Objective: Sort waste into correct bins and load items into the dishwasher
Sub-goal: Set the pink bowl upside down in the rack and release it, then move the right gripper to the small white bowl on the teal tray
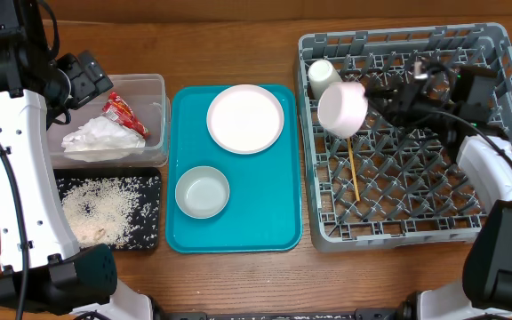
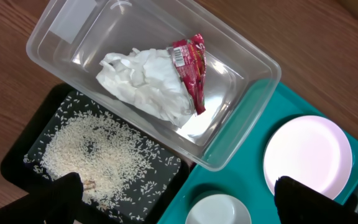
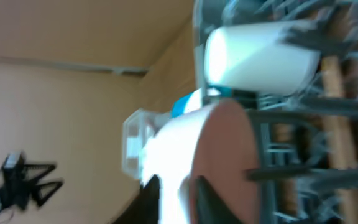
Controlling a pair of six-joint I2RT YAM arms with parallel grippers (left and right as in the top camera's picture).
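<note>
While the left gripper (image 1: 92,84) hangs over the upper left of the overhead view, above the back edge of the clear tub (image 1: 140,82), its fingers (image 2: 64,196) stand wide apart at the two bottom corners of its wrist view and hold nothing. Inside the tub lie a crumpled white napkin (image 1: 96,138) and, touching its upper edge, a red shiny wrapper (image 1: 121,114). Just below the tub sits the black tray (image 1: 152,180), scattered with white rice (image 1: 96,209).

At the centre is the teal tray (image 1: 265,204), carrying a wide white plate (image 1: 245,118) at its top and a smaller white bowl (image 1: 203,191) at lower left, apart from each other.

On the right, the grey dish rack (image 1: 398,233) holds a white cup (image 1: 323,76) lying on its side in the upper left corner. Just beside it the pink bowl is tipped on its side among the pegs. The right gripper (image 1: 372,96) reaches in from the right, and in its blurred wrist view its dark fingers (image 3: 151,199) sit on either side of the bowl's rim; whether they are pressing on it I cannot tell. Thin wooden chopsticks (image 1: 354,164) lie on the rack floor below the bowl.
</note>
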